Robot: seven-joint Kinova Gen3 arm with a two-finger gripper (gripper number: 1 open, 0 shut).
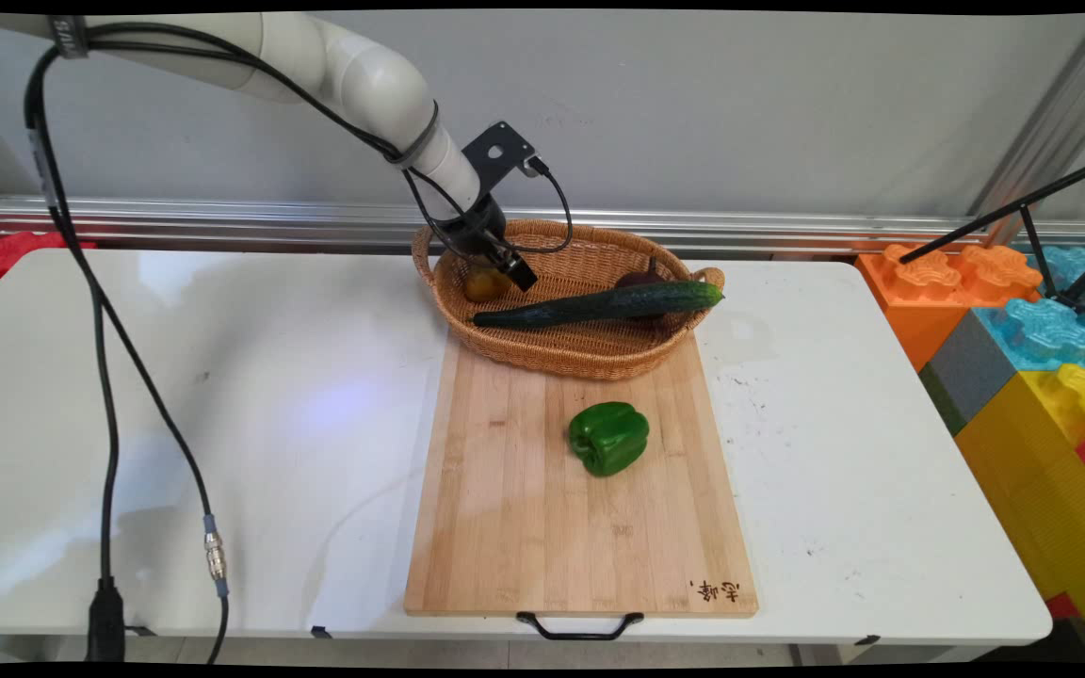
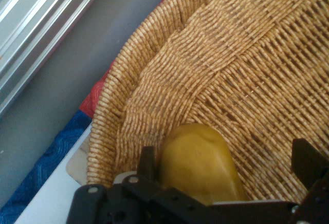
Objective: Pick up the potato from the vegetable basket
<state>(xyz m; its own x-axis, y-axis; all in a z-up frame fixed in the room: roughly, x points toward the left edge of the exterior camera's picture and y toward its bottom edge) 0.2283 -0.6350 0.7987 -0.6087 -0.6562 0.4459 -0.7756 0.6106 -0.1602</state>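
My gripper [image 1: 497, 276] reaches down into the left end of a wicker basket [image 1: 590, 365], open around a yellow-green fruit [image 1: 483, 283]. In the hand view the fruit [image 2: 198, 162] lies on the woven basket floor [image 2: 247, 54], close against one finger [image 2: 147, 158], with a gap to the other finger [image 2: 308, 160]. A long dark green cucumber [image 1: 599, 304] lies across the basket with its tip over the right rim. A dark purple vegetable [image 1: 641, 280] sits behind it.
The basket stands on the far end of a wooden cutting board [image 1: 524, 527], which carries a green bell pepper [image 1: 608, 438]. Black cables [image 1: 109, 395] hang at the left. Coloured foam blocks [image 1: 1042, 358] and a black tripod leg [image 1: 1023, 207] stand at the right.
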